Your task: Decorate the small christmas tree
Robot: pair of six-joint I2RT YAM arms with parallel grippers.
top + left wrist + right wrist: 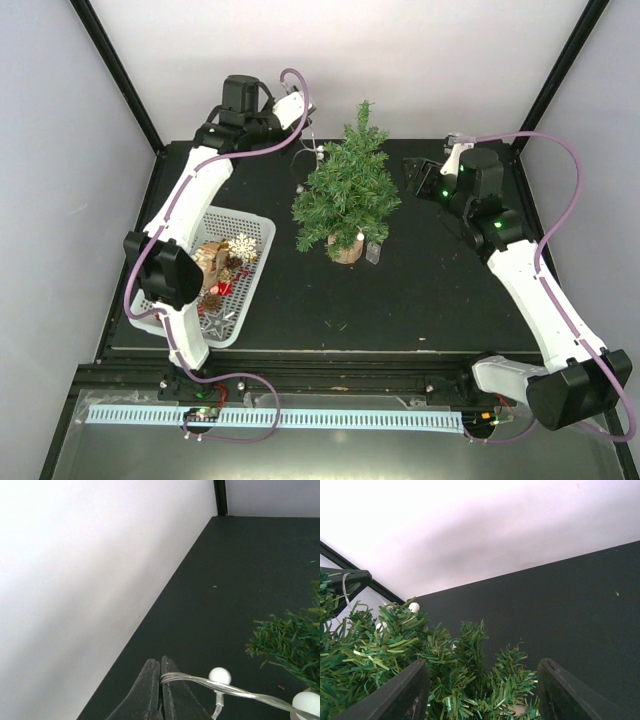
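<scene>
At the table's (440,290) far edge, the left gripper (160,667) pinched a light string (220,676). The right gripper (482,675) gaped wide beside the tree (345,190).

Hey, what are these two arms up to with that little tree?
The left gripper is shut on a string of lights, a clear wire with small white bulbs, held behind and to the left of the small christmas tree. The right gripper is open on the tree's other side, with branches beyond its fingertips. A basket of ornaments sits to the left.
</scene>
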